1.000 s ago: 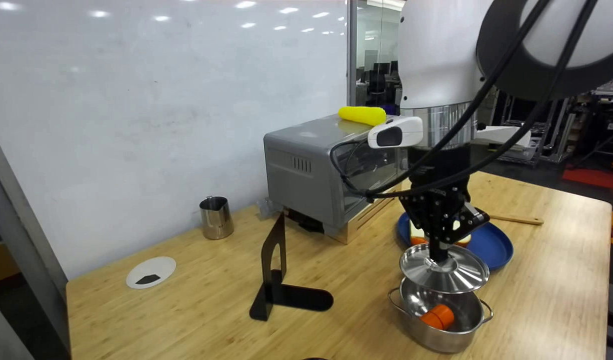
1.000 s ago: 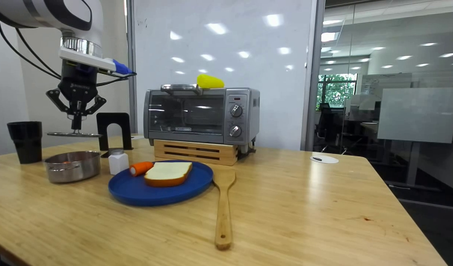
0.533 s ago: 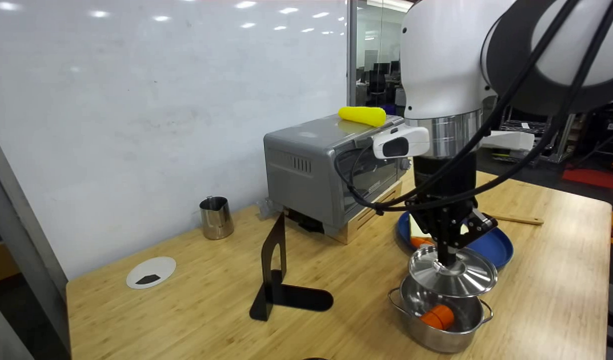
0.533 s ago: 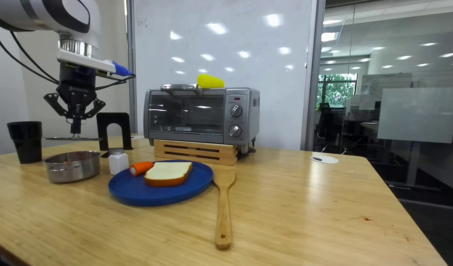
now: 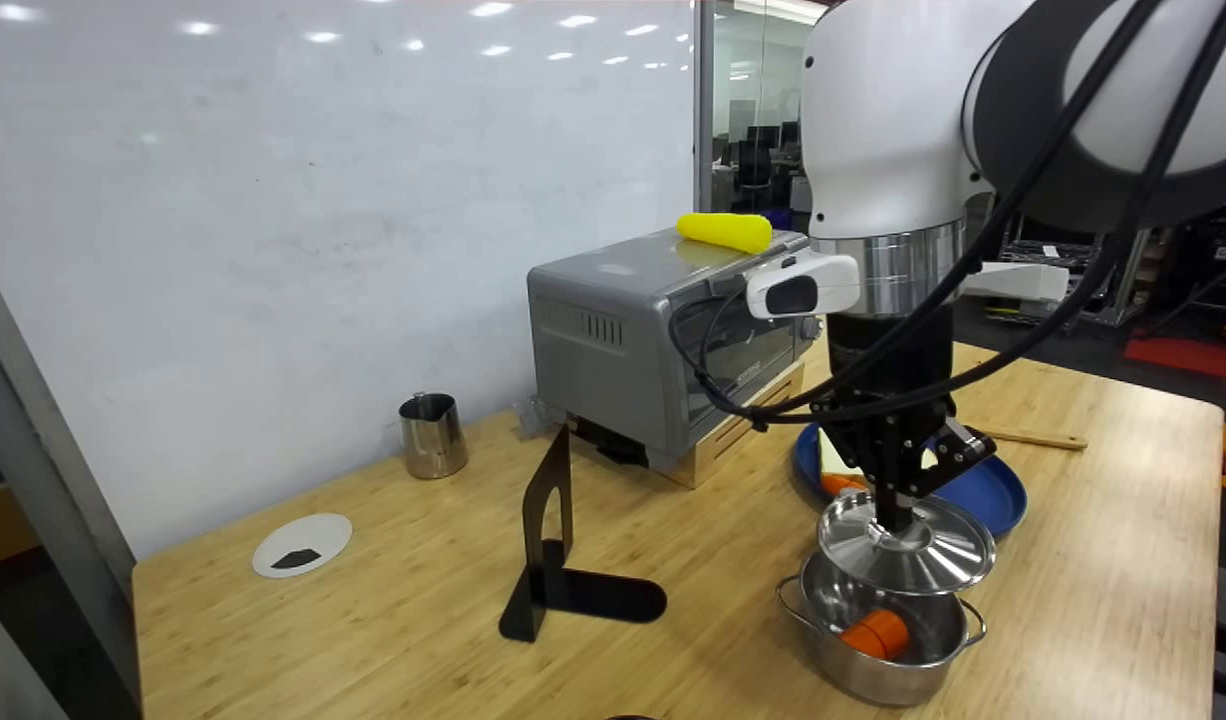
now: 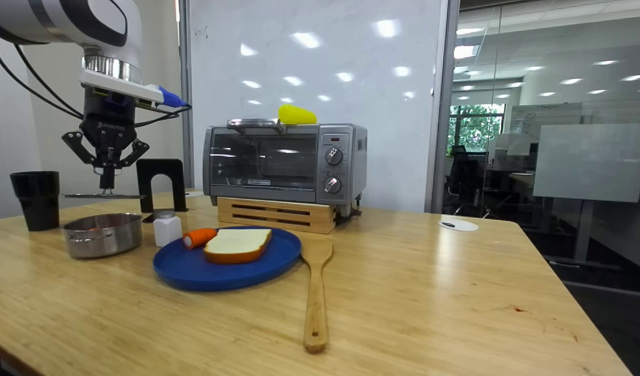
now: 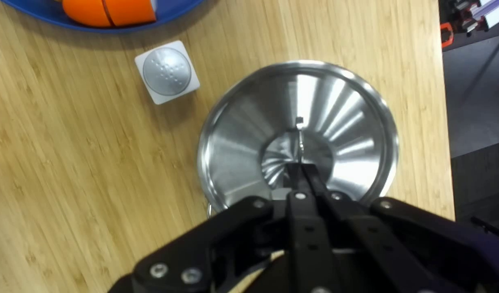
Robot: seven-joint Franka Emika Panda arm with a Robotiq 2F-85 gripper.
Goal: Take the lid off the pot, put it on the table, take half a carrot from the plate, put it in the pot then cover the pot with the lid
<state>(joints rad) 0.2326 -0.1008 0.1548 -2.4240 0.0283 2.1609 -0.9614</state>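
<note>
My gripper point(image 5: 894, 518) is shut on the handle on top of the shiny lid point(image 5: 941, 562), its fingertips pressed together around the thin metal loop in the wrist view point(image 7: 301, 166). The lid hangs nearly level above the pot point(image 6: 103, 241), with a gap between lid and rim in both exterior views. Inside the pot lies an orange half carrot point(image 5: 876, 634). From the wrist, the lid point(image 7: 241, 138) hides nearly all of the pot. The blue plate point(image 6: 221, 280) stands beside the pot and bears another orange carrot piece point(image 6: 197, 238) and a bread slice point(image 6: 239, 244).
A white shaker point(image 6: 167, 230) stands between pot and plate. Around them on the wooden table point(image 5: 393, 610) are a black cup point(image 6: 36, 202), a black bookend point(image 5: 613, 597), a wooden spatula point(image 6: 316, 297) and a metal pitcher point(image 5: 435, 445). A toaster oven point(image 6: 262, 162) stands behind.
The gripper and lid have come down a little and, in an exterior view, shifted slightly right over the pot. Over the last half second they have stayed still.
</note>
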